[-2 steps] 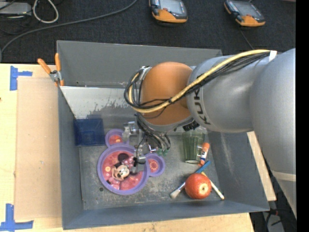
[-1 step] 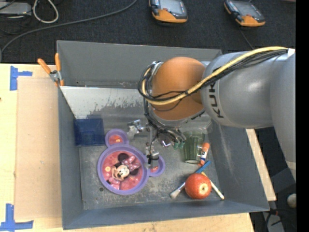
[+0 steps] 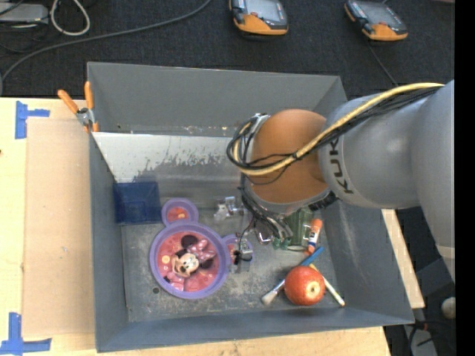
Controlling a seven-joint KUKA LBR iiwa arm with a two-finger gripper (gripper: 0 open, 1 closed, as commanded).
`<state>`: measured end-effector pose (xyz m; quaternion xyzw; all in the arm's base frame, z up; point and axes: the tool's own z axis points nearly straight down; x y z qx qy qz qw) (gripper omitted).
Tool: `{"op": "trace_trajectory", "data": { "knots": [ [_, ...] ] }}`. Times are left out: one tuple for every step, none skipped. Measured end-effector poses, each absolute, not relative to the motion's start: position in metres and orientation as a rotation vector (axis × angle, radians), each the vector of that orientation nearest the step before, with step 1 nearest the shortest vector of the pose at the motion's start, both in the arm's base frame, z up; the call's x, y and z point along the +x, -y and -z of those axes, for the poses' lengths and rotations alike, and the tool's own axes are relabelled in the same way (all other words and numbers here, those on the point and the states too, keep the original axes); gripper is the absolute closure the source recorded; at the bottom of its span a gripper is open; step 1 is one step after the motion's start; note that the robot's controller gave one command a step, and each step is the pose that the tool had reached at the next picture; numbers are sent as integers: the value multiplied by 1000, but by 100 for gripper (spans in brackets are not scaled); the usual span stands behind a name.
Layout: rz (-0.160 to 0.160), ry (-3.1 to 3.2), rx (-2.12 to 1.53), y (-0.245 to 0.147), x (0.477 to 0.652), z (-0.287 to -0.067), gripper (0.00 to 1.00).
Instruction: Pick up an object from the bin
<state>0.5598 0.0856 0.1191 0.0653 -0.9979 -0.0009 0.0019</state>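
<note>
Pale wooden table along the left and near sides of the bin, dark carpet-ish floor [image 3: 171, 28] past the far edge and at the right, with two orange-and-grey devices [image 3: 257, 11] lying past the far edge of the bin [image 3: 208, 110] and some loose cables [image 3: 70, 10] off its far-left corner.

Inside the bin:
- One purple plate [image 3: 189, 262] sits left of centre toward the near edge. It has a Minnie Mouse picture in the main dish, plus a small round ear compartment on its far-left side with a pinkish-orange bottom.
- One dark blue box [image 3: 136, 202] stands against the left wall, just beyond that ear.
- One red apple [image 3: 304, 285] is near the near-right corner, with a pale stick [image 3: 271, 297] poking out on its right and the bristle end of a paintbrush on its left.
- That paintbrush's thin blue handle [image 3: 312, 254] lies just beyond the apple.
- One white marker [image 3: 316, 232] with an orange end is a bit further back, partly under the robot.

The arm [image 3: 401, 154] comes in from the right, and its big orange cover [image 3: 286, 158] hangs over the middle of the bin. The gripper [image 3: 241, 252] is down low, right beside the right rim of the plate. It's either touching the rim or only just clear of it, can't say which. Honestly can't tell whether it's open or clenched either, the tip is just a dark clump under all the wiring. Nothing I can see is being held. The plate is the nearest thing to it. The apple, paintbrush and marker lie off to its right, near but apart, and the box is well clear on the other side.
</note>
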Motion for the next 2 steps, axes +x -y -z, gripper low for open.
{"op": "trace_trajectory", "data": {
  "knots": [
    [4,3104,493,-73,562,-84,0],
    [3,3132,242,-65,566,-72,100]
  ]
}}
